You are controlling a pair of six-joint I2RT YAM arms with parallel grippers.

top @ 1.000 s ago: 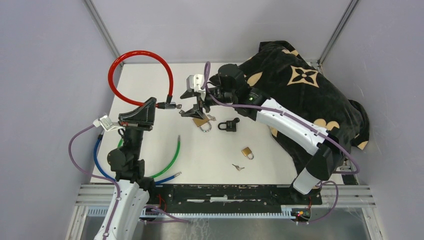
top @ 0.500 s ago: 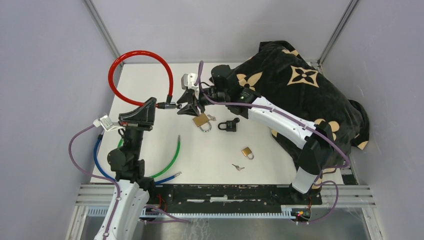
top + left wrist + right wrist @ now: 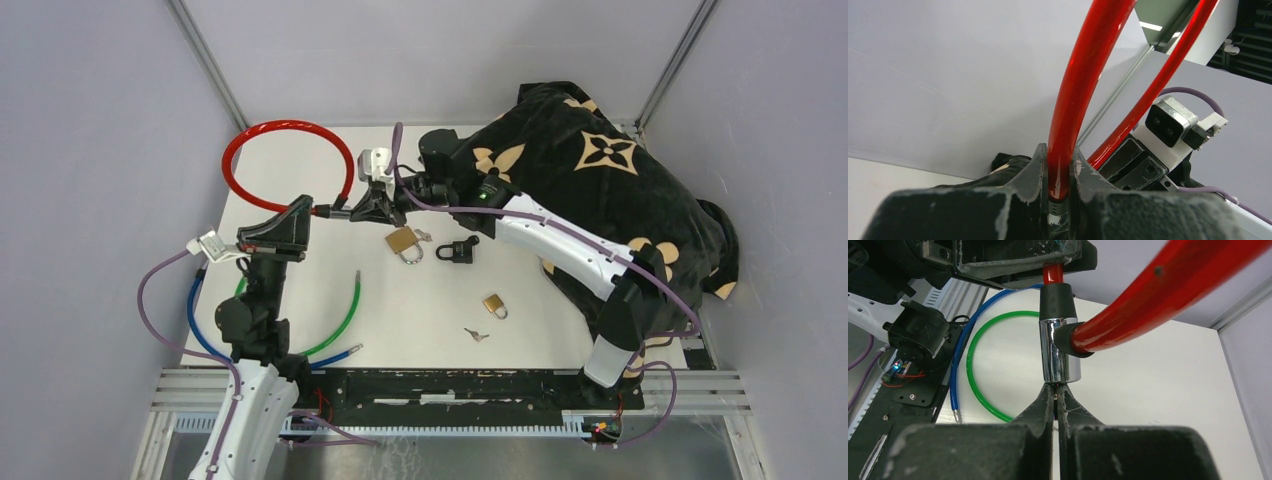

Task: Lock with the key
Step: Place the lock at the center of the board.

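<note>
The left gripper (image 3: 305, 212) is clamped on the red cable lock (image 3: 285, 128) just behind its chrome cylinder (image 3: 1058, 352), above the table's (image 3: 440, 310) far-left part. The right gripper (image 3: 358, 212) meets it from the right, pinched together on the key (image 3: 1055, 398) at the cylinder's end. The red loop arcs over the far-left corner. The brass padlock (image 3: 402, 241) lies just nearer.

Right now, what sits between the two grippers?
The chrome barrel of the red cable lock fills the gap between left gripper and right gripper; the right wrist view shows it.
</note>
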